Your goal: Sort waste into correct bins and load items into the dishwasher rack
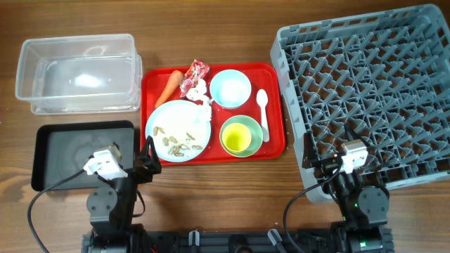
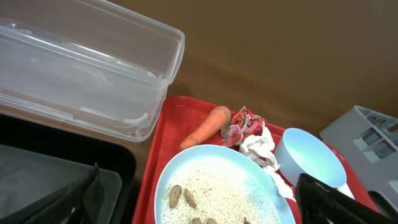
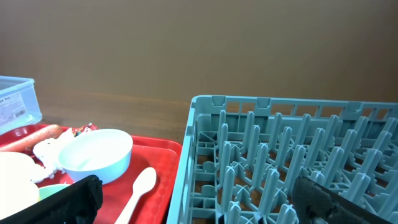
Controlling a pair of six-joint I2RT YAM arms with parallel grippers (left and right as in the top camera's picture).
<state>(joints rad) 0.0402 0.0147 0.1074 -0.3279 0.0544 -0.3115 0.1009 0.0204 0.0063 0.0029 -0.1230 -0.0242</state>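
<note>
On the red tray [image 1: 274, 105] lie an orange carrot [image 1: 169, 84], a red-and-white wrapper [image 1: 193, 77], white tissue [image 1: 202, 92], a light blue bowl [image 1: 230, 88], a yellow-green cup in a pale green bowl [image 1: 241, 137], a white spoon [image 1: 263, 112] and a pale blue plate [image 1: 178, 130] with beige scraps [image 1: 179, 147]. The clear tub [image 1: 77, 74] and black tray [image 1: 77, 154] stand left, the grey rack [image 1: 373, 91] right. My left gripper [image 2: 199, 202] is open over the black tray's right edge. My right gripper [image 3: 199, 199] is open over the rack's near left corner [image 3: 249, 162].
The tray sits between the bins and the rack, close to the rack's left wall. Bare wooden table lies along the front edge and behind the tray. Cables run from both arm bases at the front.
</note>
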